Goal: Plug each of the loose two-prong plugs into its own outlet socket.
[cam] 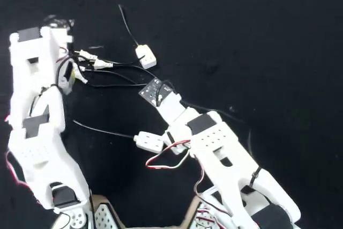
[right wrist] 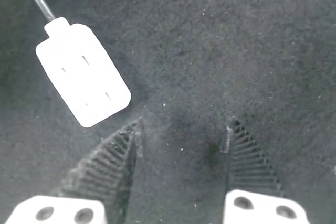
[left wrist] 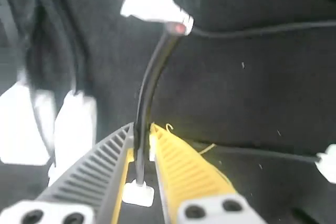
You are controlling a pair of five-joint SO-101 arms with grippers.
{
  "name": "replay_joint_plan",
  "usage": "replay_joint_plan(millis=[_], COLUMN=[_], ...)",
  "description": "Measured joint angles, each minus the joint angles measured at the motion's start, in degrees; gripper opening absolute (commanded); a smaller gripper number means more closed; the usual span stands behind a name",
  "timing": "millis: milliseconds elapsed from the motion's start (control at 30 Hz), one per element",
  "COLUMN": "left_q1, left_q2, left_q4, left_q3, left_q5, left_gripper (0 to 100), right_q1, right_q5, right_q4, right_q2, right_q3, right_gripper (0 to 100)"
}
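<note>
a first plug (cam: 87, 56) and a second plug (cam: 103, 64), both white, lie close together at the left of the black table (cam: 257, 52), just beside the upper end of the left arm (cam: 37, 132). their dark leads trail off to the right toward the middle of the table. neither plug is in a socket.

the left wrist view shows a white plug (left wrist: 151, 1) beside the loose end of a black cable (left wrist: 149, 82) — which of the two plugs it is, i cannot tell. the left gripper (left wrist: 140, 126) is pinching that black cable, its grey and yellow fingers pressed against the cable on either side, some way back from that end.

the upper outlet socket (cam: 146, 56) lies near the middle of the table, slots facing up, with its own thin lead running away toward the far edge. the lower outlet socket (cam: 148, 141) lies nearer the arms' bases, touching or just beside the right arm (cam: 220, 143), with its lead running off to the left.

the right gripper (right wrist: 181, 127) hangs over bare cloth with its fingers spread wide and nothing between them. the lower outlet socket lies just beside one finger (right wrist: 123, 145) — near it, not touching and outside the gap.
</note>
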Motion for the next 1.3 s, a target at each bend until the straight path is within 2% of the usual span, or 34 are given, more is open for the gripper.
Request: replay_joint_plan(millis=[167,467,567,700,900,1033,1167,1300], left_q1=[1.9,14.6,18.5,22.7,31.3,36.7,41.8,46.2], left_q2=[-8.9,-16.4,-16.4,-16.4,-16.4,-16.4,-16.4,-13.5], left_q4=[3.1,4.0,2.4,-0.5,-5.7,-12.4,-18.5,-23.0], left_q3=[0.4,0.4,0.4,0.4,0.4,0.4,2.7,6.7], left_q5=[2.5,12.0,15.0,17.1,18.7,19.0,18.9,18.9], left_gripper=[3,3,3,3,3,3,3,4], right_q1=[0.0,1.6,5.6,12.7,26.6,35.1,39.4,40.4], right_q5=[0.0,-0.1,-0.6,-5.5,-18.5,-27.0,-31.1,-32.1], right_q4=[0.0,0.0,0.0,-0.2,-4.7,-6.2,-6.5,-6.6], right_q2=[0.0,0.0,0.0,0.0,0.0,0.0,0.0,0.0], right_q3=[0.0,0.0,-0.4,-2.8,-3.9,-3.9,-3.9,-3.9], right_gripper=[22.7,22.7,22.7,22.7,22.7,22.7,22.7,22.7])
